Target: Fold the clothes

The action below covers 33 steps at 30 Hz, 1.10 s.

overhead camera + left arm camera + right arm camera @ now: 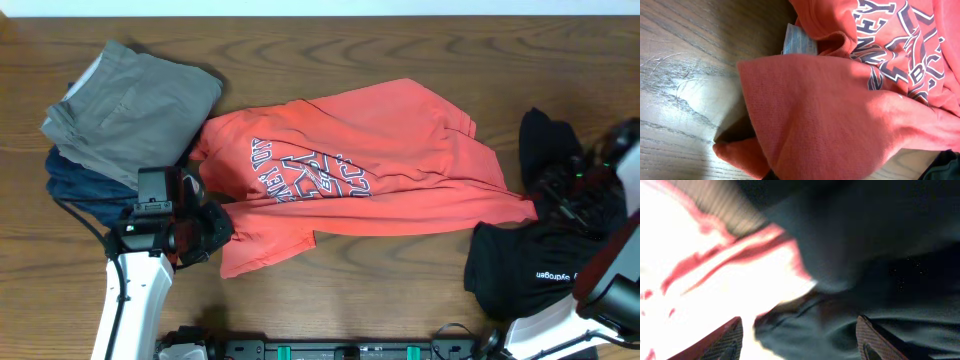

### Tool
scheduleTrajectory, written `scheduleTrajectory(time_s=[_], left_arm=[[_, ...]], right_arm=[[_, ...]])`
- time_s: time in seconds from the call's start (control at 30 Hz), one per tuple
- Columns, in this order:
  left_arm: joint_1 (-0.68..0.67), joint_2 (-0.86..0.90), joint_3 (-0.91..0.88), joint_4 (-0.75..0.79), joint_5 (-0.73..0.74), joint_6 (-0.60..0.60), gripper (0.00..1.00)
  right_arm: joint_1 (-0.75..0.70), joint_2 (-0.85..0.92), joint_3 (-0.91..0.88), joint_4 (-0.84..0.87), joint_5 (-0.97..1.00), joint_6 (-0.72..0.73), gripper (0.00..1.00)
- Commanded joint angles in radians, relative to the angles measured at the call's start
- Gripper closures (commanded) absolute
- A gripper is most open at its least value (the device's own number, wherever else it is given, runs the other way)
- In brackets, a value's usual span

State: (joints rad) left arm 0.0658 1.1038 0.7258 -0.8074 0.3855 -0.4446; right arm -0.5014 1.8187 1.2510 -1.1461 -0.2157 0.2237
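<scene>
The coral-red T-shirt [400, 165] lies spread across the middle of the table, its navy-and-white lettering [305, 170] facing up. My left gripper [213, 226] is at the shirt's lower-left corner, shut on the cloth. In the left wrist view the red fabric [830, 115] drapes over the jaws and hides them, and a white label [800, 41] shows. My right gripper [543, 196] hovers at the shirt's right end, over black garments [530, 265]. Its fingers [725, 341] stand wide apart, with dark cloth [840, 280] below them and nothing gripped.
A grey-khaki garment [135, 100] lies folded at the far left on top of a navy one [75, 182]. More black cloth [548, 135] is bunched at the right edge. Bare wood [380, 290] runs along the front.
</scene>
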Motion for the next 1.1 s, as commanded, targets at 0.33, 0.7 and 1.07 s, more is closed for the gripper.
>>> scheduleTrajectory(time_s=[0.33,0.7,1.07], left_arm=[[0.008,0.006,-0.002,0.002,-0.013,-0.002,0.94],[0.008,0.006,-0.002,0.005,-0.013,-0.002,0.94],[0.008,0.006,-0.002,0.008,-0.013,-0.002,0.93]], right_arm=[[0.054,-0.014,-0.262,0.150,0.182,0.103,0.27],[-0.216,-0.014,-0.186,0.296,0.285,0.263,0.31],[-0.130,-0.014,-0.127,0.197,-0.234,-0.099,0.25]])
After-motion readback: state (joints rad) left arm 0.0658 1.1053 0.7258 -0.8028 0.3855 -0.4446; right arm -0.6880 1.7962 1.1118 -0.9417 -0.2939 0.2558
